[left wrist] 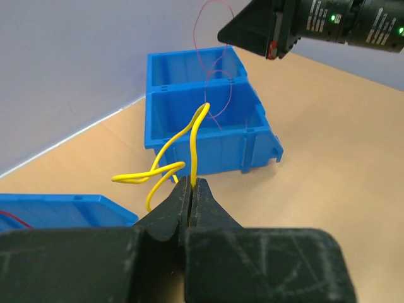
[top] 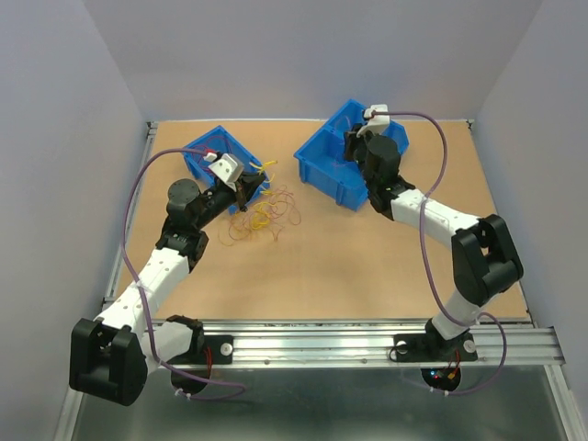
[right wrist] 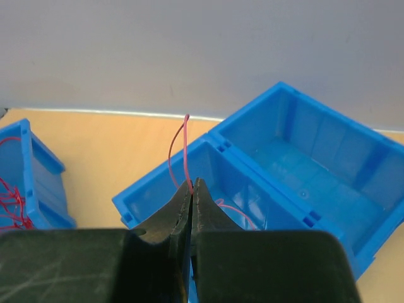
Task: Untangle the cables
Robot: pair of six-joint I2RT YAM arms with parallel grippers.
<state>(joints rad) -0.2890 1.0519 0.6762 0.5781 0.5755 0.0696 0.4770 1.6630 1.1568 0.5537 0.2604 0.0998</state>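
The cables form a loose tangle (top: 266, 216) of red, orange and yellow wires on the table, between the arms. My left gripper (top: 249, 186) hangs high above the tangle's back edge. In the left wrist view that gripper (left wrist: 191, 184) is shut on a yellow cable (left wrist: 194, 136), which loops up and to the left in front of it. My right gripper (top: 353, 140) is over the right blue bin (top: 323, 163). Seen from its wrist, it (right wrist: 192, 183) is shut on a thin red cable (right wrist: 185, 144) whose free end trails down into that bin (right wrist: 284, 164).
A second blue bin (top: 204, 147) at the back left holds red wires (right wrist: 12, 203). Grey walls close in the table on three sides. A metal rail (top: 367, 342) with the arm bases runs along the near edge.
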